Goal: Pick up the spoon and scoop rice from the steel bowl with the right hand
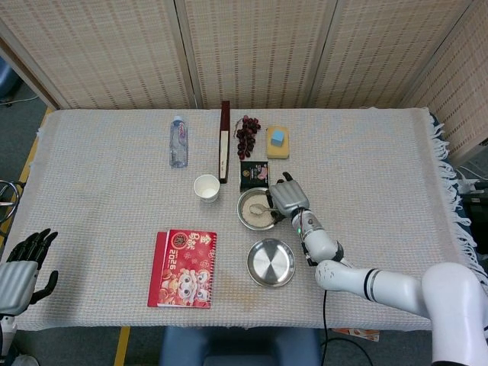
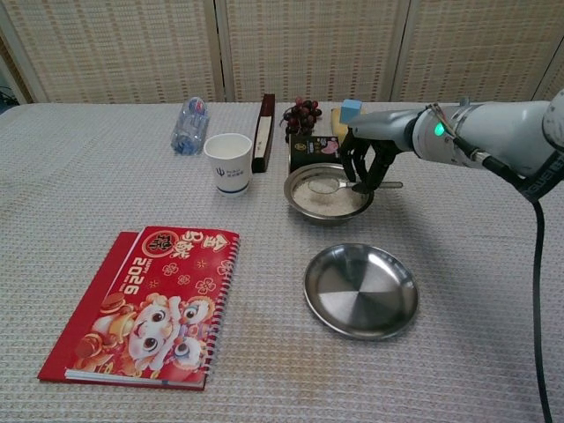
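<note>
The right robot hand [image 2: 368,157] grips the spoon [image 2: 333,185] by its handle, the spoon's head sitting over the rice in the steel bowl [image 2: 310,204] near mid-surface — the left robot hand [image 1: 21,267] hangs off the surface's edge, fingers apart, holding nothing.
</note>
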Available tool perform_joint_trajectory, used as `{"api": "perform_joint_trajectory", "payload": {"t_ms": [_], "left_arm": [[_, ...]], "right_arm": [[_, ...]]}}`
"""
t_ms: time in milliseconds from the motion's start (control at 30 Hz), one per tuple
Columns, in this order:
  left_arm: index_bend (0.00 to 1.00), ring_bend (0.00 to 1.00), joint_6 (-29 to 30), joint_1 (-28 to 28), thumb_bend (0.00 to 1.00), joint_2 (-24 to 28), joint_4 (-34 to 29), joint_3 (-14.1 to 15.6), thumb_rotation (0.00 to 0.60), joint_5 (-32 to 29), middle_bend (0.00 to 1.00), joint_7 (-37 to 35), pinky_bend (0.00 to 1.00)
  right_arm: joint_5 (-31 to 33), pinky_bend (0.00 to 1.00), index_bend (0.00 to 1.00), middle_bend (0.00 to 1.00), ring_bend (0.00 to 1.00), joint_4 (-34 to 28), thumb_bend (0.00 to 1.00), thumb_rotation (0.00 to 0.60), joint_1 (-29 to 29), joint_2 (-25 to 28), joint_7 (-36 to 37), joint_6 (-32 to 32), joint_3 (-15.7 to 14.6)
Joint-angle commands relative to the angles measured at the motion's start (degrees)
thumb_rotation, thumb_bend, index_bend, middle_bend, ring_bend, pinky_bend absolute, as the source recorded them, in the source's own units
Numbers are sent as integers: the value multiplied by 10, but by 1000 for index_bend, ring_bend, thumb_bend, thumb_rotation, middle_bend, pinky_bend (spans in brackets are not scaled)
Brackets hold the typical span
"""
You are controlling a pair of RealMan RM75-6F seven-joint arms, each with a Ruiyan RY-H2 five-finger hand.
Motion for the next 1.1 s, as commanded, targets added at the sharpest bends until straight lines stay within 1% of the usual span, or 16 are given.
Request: {"api": "perform_joint_trajectory", "payload": {"t_ms": [33, 200, 400, 533, 800, 1100], "left_arm": [[0, 0, 0, 0, 479, 0, 0, 0, 600, 0, 0, 0, 127], [0, 0, 1, 1, 478, -1, 0, 0, 600, -1, 0, 1, 127], [0, 0, 1, 1, 479, -1, -1, -1, 600, -2, 0, 3, 127], [0, 0, 0, 1, 480, -1, -1, 0, 600, -2, 0, 3, 127], [0, 0, -1, 0, 478, 1, 1, 0, 600, -1, 0, -4, 128], [0, 0, -2, 0, 479, 6, 1, 0, 600, 0, 0, -15, 128]], "right_arm": [[15, 2, 947, 593, 198, 13, 325, 600, 2, 5, 18, -17, -8], [19, 2, 947, 593, 198, 30, 325, 600, 7, 5, 40, -30, -19], [10, 2, 946, 593, 199, 26, 326, 600, 8, 11, 55, -27, -23], [0, 2, 947, 593, 198, 7, 326, 600, 7, 28, 72, -16, -21], [-11, 2, 947, 593, 199, -16, 326, 600, 18, 43, 94, 1, -9], [9, 2, 947, 593, 198, -16, 326, 600, 63, 30, 89, 19, 16]]}}
